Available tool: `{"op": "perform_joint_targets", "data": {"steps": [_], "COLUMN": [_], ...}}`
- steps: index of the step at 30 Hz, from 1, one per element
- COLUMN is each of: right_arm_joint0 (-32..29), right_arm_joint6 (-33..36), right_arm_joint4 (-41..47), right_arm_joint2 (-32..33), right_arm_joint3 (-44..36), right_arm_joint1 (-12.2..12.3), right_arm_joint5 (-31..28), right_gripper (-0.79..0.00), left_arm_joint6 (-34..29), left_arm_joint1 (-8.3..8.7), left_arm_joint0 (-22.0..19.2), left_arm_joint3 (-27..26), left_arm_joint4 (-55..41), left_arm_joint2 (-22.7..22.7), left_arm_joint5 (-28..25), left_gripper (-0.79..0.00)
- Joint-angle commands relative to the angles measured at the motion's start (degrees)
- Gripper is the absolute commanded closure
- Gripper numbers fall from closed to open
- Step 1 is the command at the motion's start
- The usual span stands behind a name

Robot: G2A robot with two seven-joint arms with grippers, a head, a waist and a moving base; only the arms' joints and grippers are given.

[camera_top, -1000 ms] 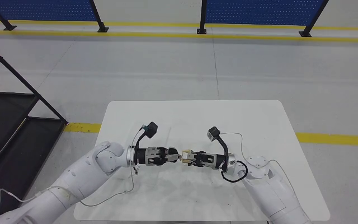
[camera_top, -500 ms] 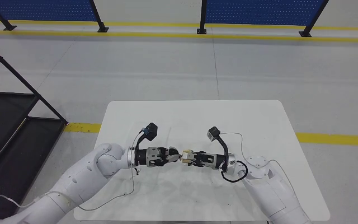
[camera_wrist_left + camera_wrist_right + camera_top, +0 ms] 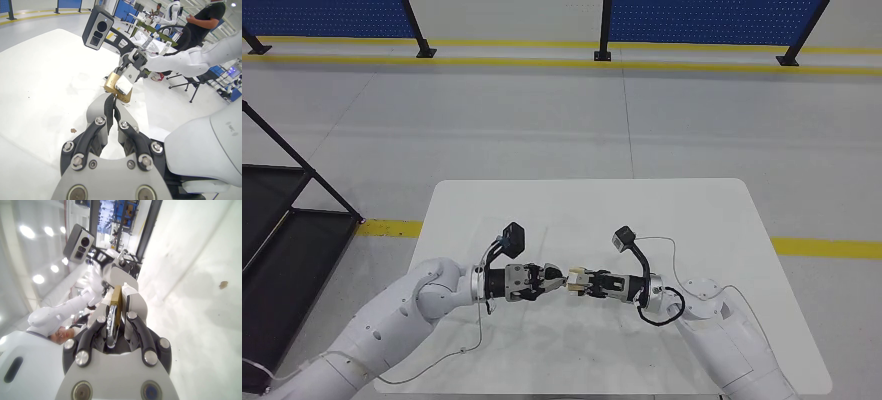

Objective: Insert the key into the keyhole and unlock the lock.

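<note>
A brass padlock [image 3: 113,86] hangs above the middle of the white table [image 3: 692,215], clamped between the white pads of my right gripper [image 3: 121,89]. In the right wrist view the lock's brass body [image 3: 115,298] and chrome shackle [image 3: 112,321] sit between the right gripper's fingers [image 3: 132,300]. My left gripper [image 3: 113,103] is shut on a thin silver key [image 3: 115,98] whose tip meets the bottom face of the lock. From above, the left gripper [image 3: 554,279] and the right gripper [image 3: 578,281] meet tip to tip at the lock [image 3: 570,279].
A small brown crumb [image 3: 73,130] lies on the table near the left gripper, also seen as a brown speck [image 3: 223,284]. A black rack [image 3: 282,240] stands left of the table. Blue barriers [image 3: 692,20] line the far floor.
The left wrist has rolled: its camera mount is still on the far side of the forearm. Both grippers stay joined at the lock.
</note>
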Motion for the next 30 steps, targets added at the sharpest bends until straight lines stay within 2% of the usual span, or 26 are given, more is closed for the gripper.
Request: {"op": "perform_joint_targets", "data": {"steps": [1, 9, 19, 30], "right_arm_joint0": [0.0, 0.0, 0.0, 0.0], "right_arm_joint6": [0.0, 0.0, 0.0, 0.0], "right_arm_joint4": [0.0, 0.0, 0.0, 0.0], "right_arm_joint2": [0.0, 0.0, 0.0, 0.0], "right_arm_joint3": [0.0, 0.0, 0.0, 0.0], "right_arm_joint1": [0.0, 0.0, 0.0, 0.0], "right_arm_joint5": [0.0, 0.0, 0.0, 0.0], "right_gripper": [0.0, 0.0, 0.0, 0.0], "left_arm_joint6": [1.5, 5.9, 8.5, 11.7], "left_arm_joint1": [-0.08, -0.29, -0.52, -0.94], "left_arm_joint0": [0.5, 2.8, 4.5, 6.1], "left_arm_joint3": [-0.4, -2.1, -3.6, -5.3], "left_arm_joint4": [2.1, 8.4, 14.1, 21.3], "left_arm_joint2": [-0.6, -2.7, -4.6, -6.1], "left_arm_joint5": [0.4, 1.2, 0.8, 2.6], "left_gripper": [0.0, 0.0, 0.0, 0.0]}}
